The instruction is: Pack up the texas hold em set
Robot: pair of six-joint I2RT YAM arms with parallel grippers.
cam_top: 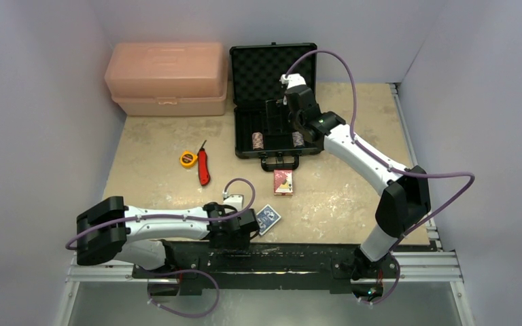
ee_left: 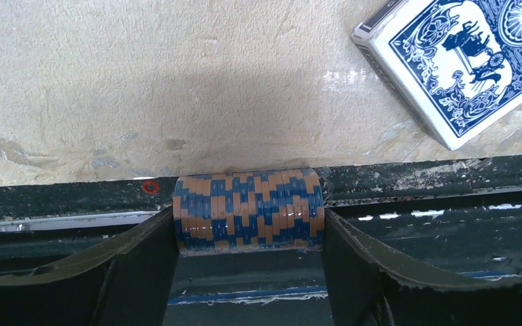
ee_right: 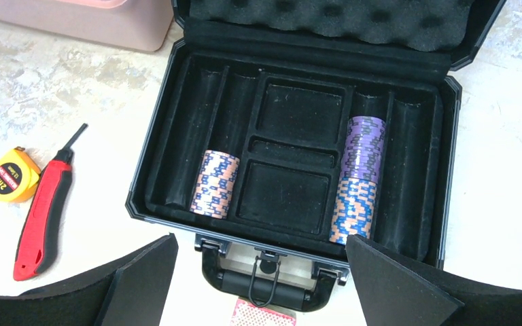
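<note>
My left gripper (ee_left: 248, 234) is clamped end to end on the chip stack (ee_left: 248, 209), axis jaw to jaw, well apart from the briefcase (ee_right: 448, 136) on its handle side. My right gripper (ee_right: 262, 272) hangs over the briefcase, jaws apart. The troughs run handle to lid.

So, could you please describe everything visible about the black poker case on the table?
The black poker case lies open on the table, its foam-lined lid raised at the back. The dark felt-like tray has four chip channels and two empty card wells. One channel holds an orange-blue chip stack; another holds purple chips in line with more orange-blue ones. Its handle points toward the table's near edge.
</note>
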